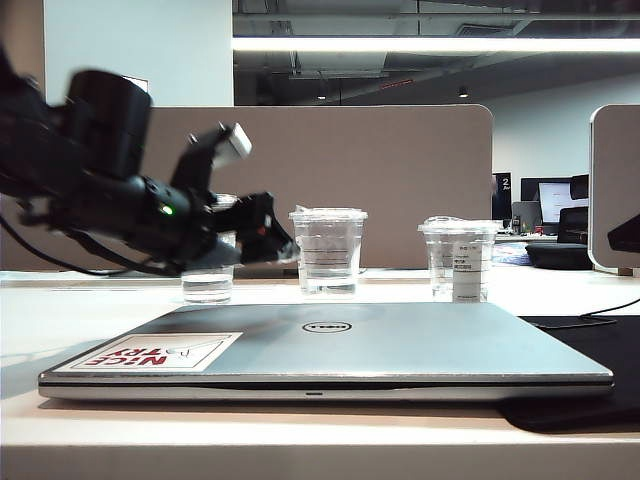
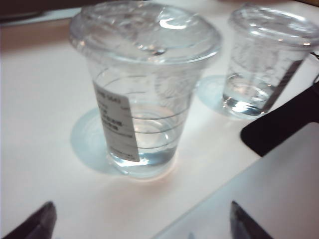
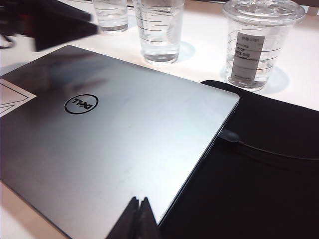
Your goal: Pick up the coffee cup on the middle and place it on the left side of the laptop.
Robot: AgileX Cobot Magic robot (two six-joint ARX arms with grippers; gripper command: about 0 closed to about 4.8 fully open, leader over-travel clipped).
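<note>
- The wide clear plastic coffee cup [image 1: 328,250] with a flat clear lid, faint printed lines and a narrow white label strip stands upright on the white surface [image 1: 90,330], middle of three cups, just beyond the far edge of the thin silver-grey closed laptop [image 1: 330,350].
- The left claw [image 1: 262,232] hovers just left of that cup, above the surface, jaws spread wide and grasping nothing; its two dark fingertips [image 2: 37,224] show on the near side of the cup in the left wrist view.
- The right claw [image 3: 138,219] sits pressed shut over the near right corner of the laptop, empty, out of the way.
- To do the reach well, I judge the left claw should straddle the cup's mid-wall, below the lid rim, level, and close gently: thin plastic will likely buckle.
- Lift straight up and carry slowly; the lid may not seal.
- The coffee cup holds some clear liquid.
- The clear cup [image 1: 208,285] on the left, partly behind the left arm, holds some clear liquid too; it stands near the likely placing area, so set down clear of it.
- The right-hand clear lidded cup [image 1: 459,260] with a big white label appears to hold a little liquid.
</note>
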